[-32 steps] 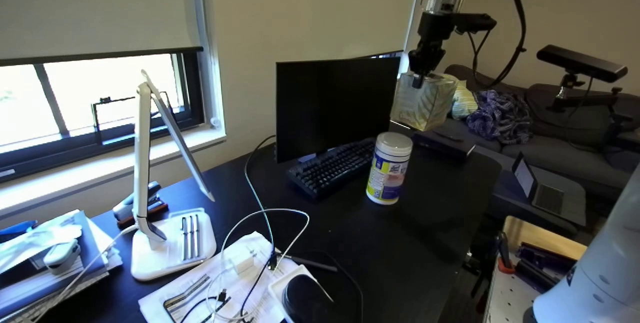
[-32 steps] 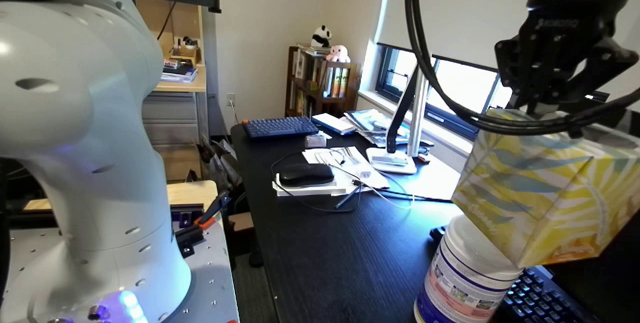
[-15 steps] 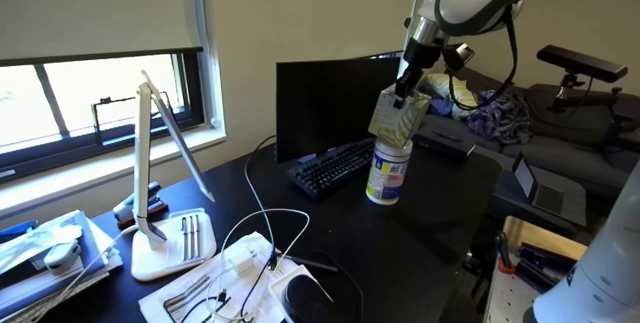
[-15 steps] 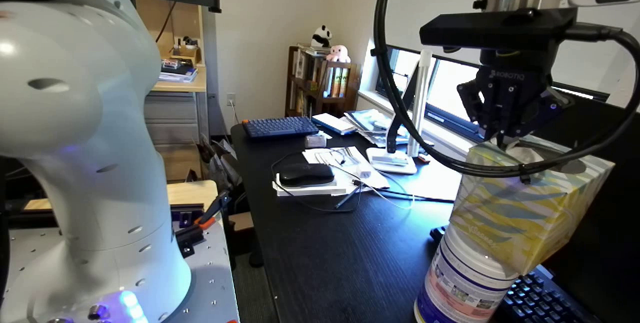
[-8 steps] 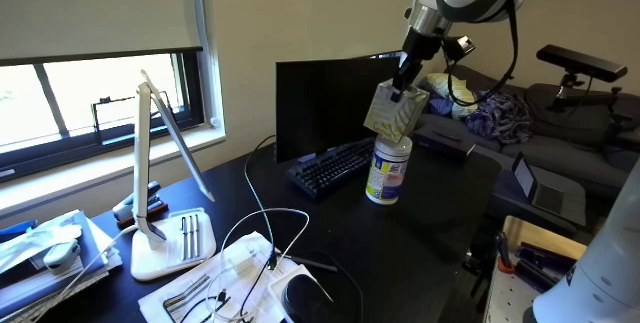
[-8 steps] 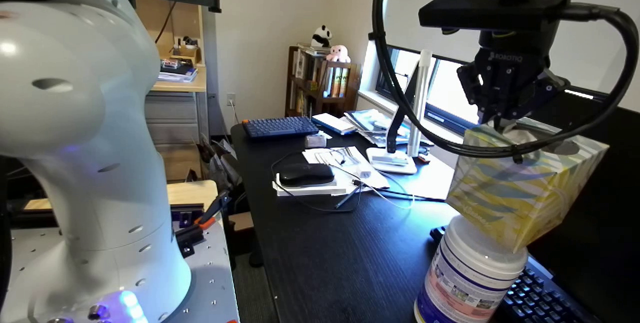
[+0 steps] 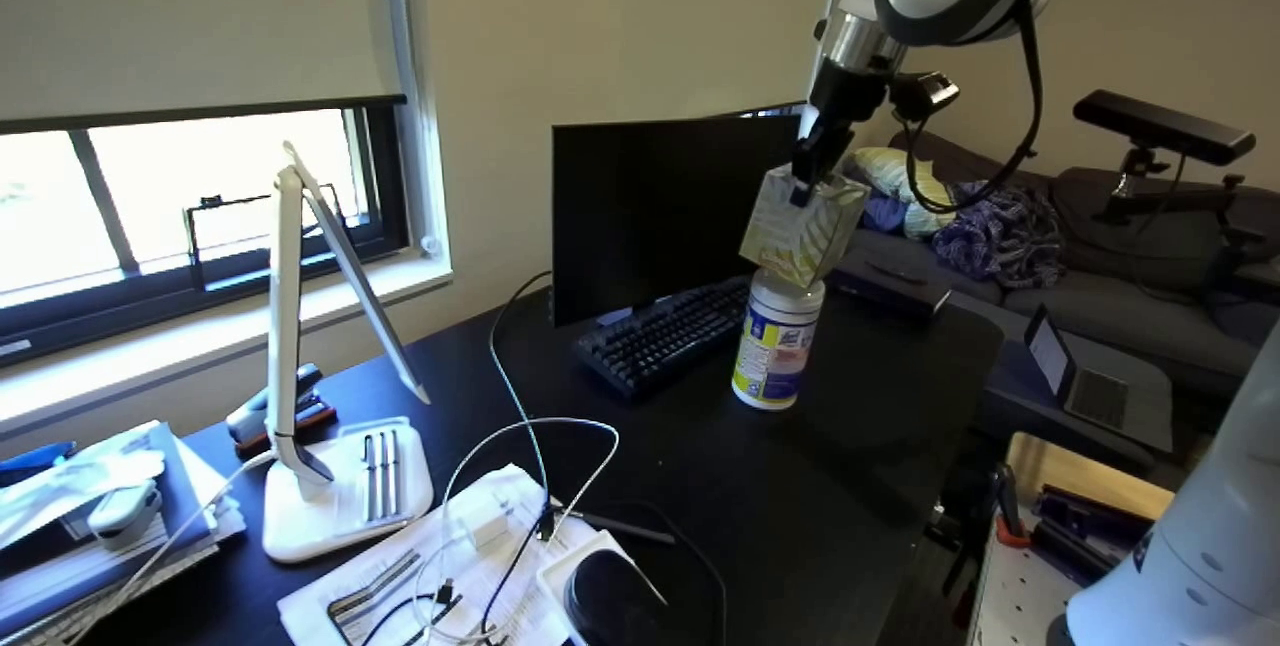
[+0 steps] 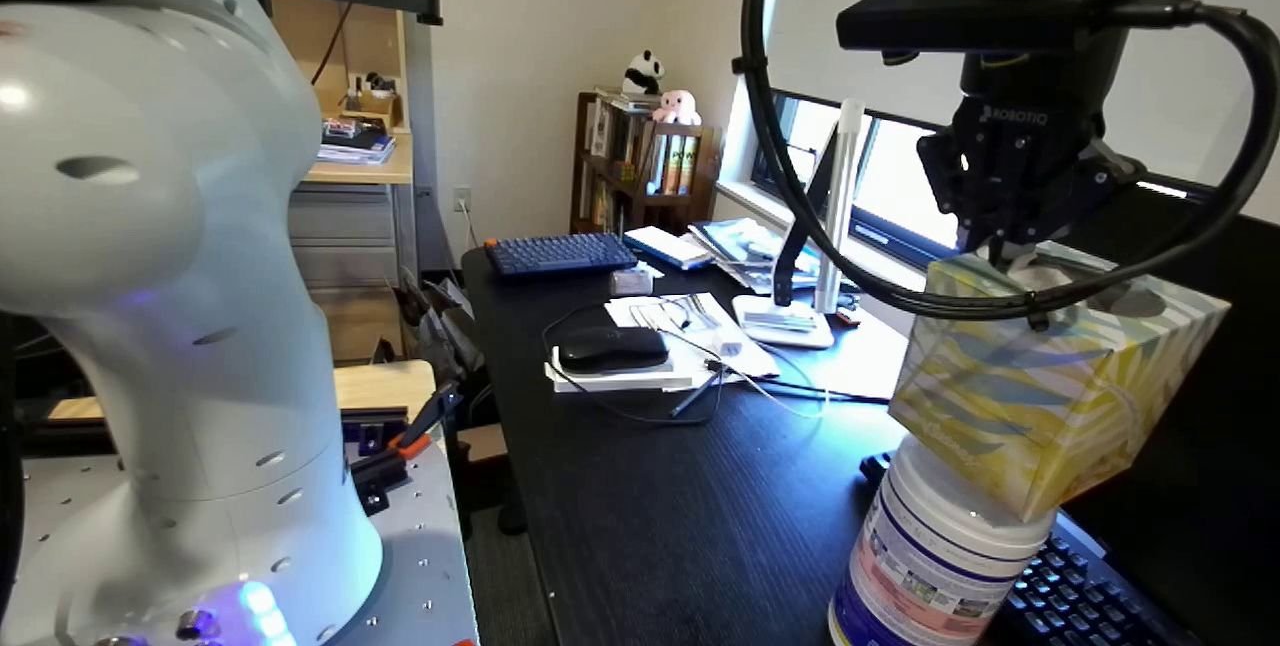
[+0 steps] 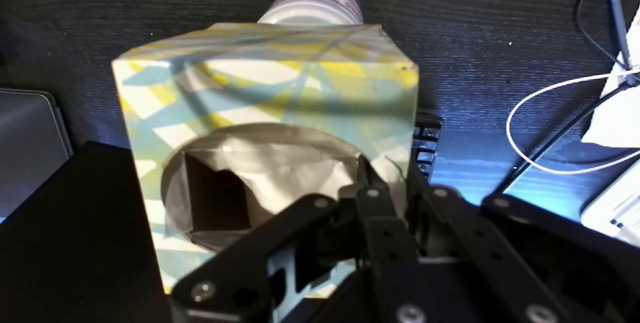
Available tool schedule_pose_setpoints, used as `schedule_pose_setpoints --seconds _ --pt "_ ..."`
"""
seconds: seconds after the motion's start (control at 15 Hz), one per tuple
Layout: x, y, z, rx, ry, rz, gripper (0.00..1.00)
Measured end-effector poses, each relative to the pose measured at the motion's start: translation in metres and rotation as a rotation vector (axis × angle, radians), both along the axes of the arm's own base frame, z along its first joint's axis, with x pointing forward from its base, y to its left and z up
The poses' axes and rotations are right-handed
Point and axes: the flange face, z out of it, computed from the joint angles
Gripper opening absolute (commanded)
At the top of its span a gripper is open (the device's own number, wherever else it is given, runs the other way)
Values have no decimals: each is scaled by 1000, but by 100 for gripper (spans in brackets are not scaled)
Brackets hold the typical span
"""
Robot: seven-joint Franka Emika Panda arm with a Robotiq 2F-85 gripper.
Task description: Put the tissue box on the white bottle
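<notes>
"What do we see on the desk?"

"A lamp near the edge by the window. In an exterior view, a keyboard at the far corner, a bookcase beyond."

"And our tissue box?"

"Tilted over the white bottle, well in from the edge beside the robot's base. Our gripper has its jaws clamped on the box's wall. Whether box and bottle touch, we can't tell."

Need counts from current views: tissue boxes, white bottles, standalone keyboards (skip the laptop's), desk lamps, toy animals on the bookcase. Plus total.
Tissue box: 1
White bottle: 1
Standalone keyboards: 2
Desk lamp: 1
Toy animals: 2
Total: 7
</notes>
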Motion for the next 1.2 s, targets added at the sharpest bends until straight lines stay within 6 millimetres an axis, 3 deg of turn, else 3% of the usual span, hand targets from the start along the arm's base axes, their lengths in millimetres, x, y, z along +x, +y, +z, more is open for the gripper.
schedule_pose_setpoints --seconds 1.2 --pt "6 -6 -23 8 99 -12 3"
